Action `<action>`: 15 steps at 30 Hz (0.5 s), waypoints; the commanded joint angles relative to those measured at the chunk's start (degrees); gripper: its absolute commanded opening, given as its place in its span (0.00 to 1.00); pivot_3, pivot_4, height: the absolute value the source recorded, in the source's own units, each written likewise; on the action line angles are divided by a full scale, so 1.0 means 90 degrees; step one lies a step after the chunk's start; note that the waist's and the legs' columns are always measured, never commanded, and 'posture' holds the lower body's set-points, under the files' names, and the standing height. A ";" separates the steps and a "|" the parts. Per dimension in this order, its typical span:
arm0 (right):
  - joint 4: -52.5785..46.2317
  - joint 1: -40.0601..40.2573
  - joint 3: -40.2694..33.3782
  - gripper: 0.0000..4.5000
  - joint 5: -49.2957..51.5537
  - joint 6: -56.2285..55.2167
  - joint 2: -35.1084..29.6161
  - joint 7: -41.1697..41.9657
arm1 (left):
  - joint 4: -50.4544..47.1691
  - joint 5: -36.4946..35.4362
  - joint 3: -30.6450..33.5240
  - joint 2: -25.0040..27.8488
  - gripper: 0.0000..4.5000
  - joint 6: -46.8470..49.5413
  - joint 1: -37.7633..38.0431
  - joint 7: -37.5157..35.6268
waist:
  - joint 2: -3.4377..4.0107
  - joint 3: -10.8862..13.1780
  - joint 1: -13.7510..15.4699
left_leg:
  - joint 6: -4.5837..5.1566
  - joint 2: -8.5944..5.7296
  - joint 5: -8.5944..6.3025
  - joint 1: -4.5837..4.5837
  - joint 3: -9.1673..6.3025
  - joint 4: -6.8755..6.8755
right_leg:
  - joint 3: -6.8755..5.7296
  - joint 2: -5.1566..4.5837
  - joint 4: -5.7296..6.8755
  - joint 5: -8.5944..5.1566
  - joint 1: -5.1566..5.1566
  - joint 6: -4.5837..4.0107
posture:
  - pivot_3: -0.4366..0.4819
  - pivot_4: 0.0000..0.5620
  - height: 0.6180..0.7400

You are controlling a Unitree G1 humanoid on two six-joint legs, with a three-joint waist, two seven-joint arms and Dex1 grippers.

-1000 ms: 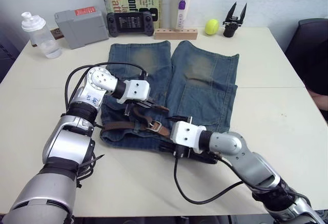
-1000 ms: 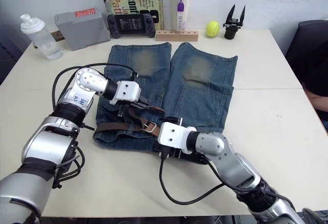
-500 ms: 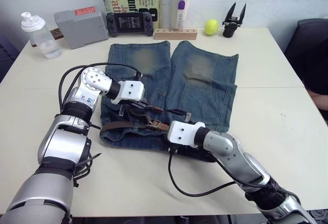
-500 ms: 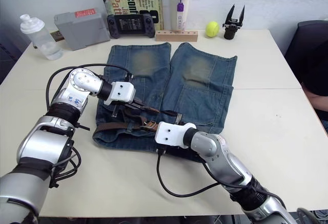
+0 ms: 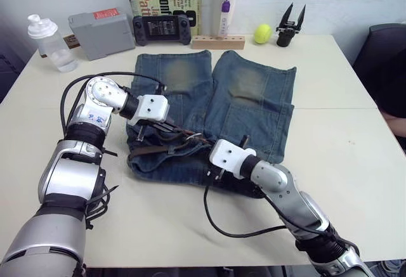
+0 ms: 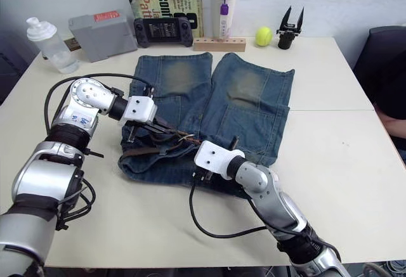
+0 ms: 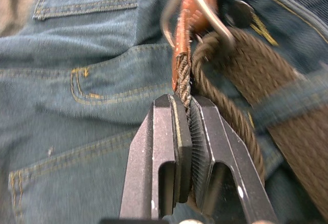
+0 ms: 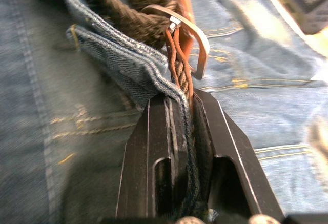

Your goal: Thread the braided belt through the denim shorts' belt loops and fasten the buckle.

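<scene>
Left eye view: you see the denim shorts (image 5: 216, 99) laid flat on the bench (image 5: 342, 137), legs pointing away from you. The braided belt (image 5: 166, 148) lies along the waistband between the two hands. The left hand (image 5: 166, 127) sits over the belt's outer stretch; the right hand (image 5: 214, 170) sits at the waistband edge, close beside it.

Right eye view: same layout. The waistband cloth bunches between the hands. Which of the belt loops the strap has passed cannot be made out here.

Left wrist view: the left hand's fingers (image 7: 171, 147) are clamped on the braided strap just short of its tan leather end. The buckle (image 7: 197, 8) lies directly ahead of the fingertips, blurred and cut off at the frame edge. One denim loop crosses the belt to the side.

Right wrist view: the right hand's fingers (image 8: 169, 137) are clamped on a fold of denim together with a strand of the strap. The buckle (image 8: 190, 37) stands just beyond the tips; its prong is not clear.

Risk: with both hands gripping close together, pulling apart may drag the shorts or draw the strap back out of a loop. With denim pinched alongside the strap, the belt may jam when you feed it into the buckle.
</scene>
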 commanded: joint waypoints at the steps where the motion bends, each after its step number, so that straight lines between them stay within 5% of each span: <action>1: -0.0078 0.0017 -0.0268 0.00 -0.0204 -0.0055 0.0087 -0.0361 | -0.0050 -0.0072 0.0048 0.0140 0.00 -0.0016 -0.0174 -0.0287 | -0.0001 -0.0001 -0.0001 | 0.0000 -0.0001 0.0000 0.0000 0.0000 0.0000 | 0.0000 0.0000 0.0000 0.0000 0.0000 0.0000 | 0.48 0.27 0.78; 15: -0.0029 -0.0016 -0.0080 0.00 -0.0275 -0.0185 0.0162 -0.0306 | -0.0280 -0.0187 0.0068 -0.0410 0.00 -0.0026 -0.0081 -0.0082 | -0.0003 -0.0002 -0.0006 | 0.0000 -0.0002 0.0000 -0.0001 0.0000 0.0004 | 0.0002 -0.0001 0.0003 0.0000 0.0001 0.0000 | 0.48 0.27 0.78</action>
